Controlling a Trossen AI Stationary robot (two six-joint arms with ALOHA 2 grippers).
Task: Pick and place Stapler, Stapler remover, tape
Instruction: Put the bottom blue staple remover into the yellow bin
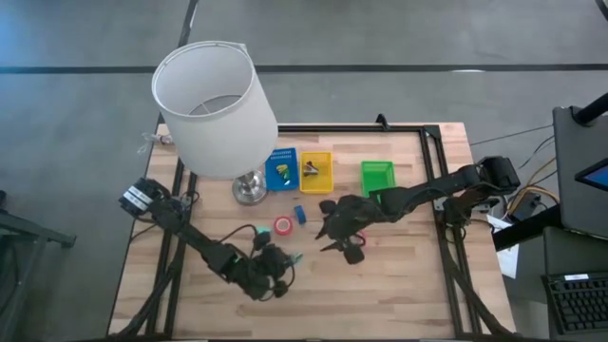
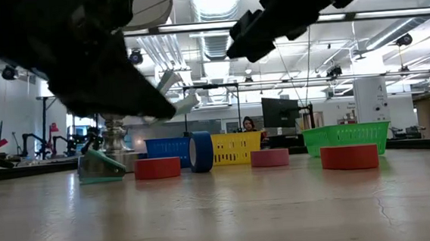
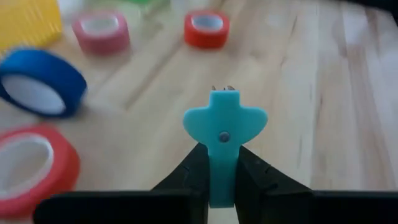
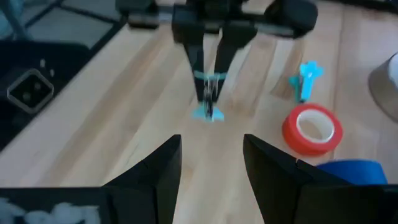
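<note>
My left gripper (image 3: pixel 222 158) is over the table's near middle (image 1: pixel 277 269), shut on a small teal plastic piece (image 3: pixel 224 121) with a rivet and metal tips. A second teal piece (image 4: pixel 305 78) lies flat beside a red tape roll (image 4: pixel 312 127). My right gripper (image 4: pixel 211 163) hovers open at mid-table (image 1: pixel 334 234), facing the left one. Red (image 2: pixel 157 168), pink (image 2: pixel 269 158) and red (image 2: pixel 349 157) tape rolls lie flat on the table. A small dark piece (image 1: pixel 312 171) sits in the yellow tray; whether it is the stapler remover, I cannot tell. No stapler shows. My left gripper pinches the teal piece by its narrow stem (image 3: pixel 222 180) between the two fingers. The wide head and the metal tips (image 3: pixel 224 89) stick out past the fingertips. The piece (image 4: pixel 208 99) is lifted clear of the table.
A blue tape roll (image 2: pixel 200 152) stands on edge by the red one. Blue (image 1: pixel 281 169), yellow (image 1: pixel 317 173) and green (image 1: pixel 377 177) trays line the far side. A white-shaded lamp (image 1: pixel 214 104) stands far left on a metal base (image 1: pixel 250 188). A person sits in the room behind (image 2: pixel 248 123).
</note>
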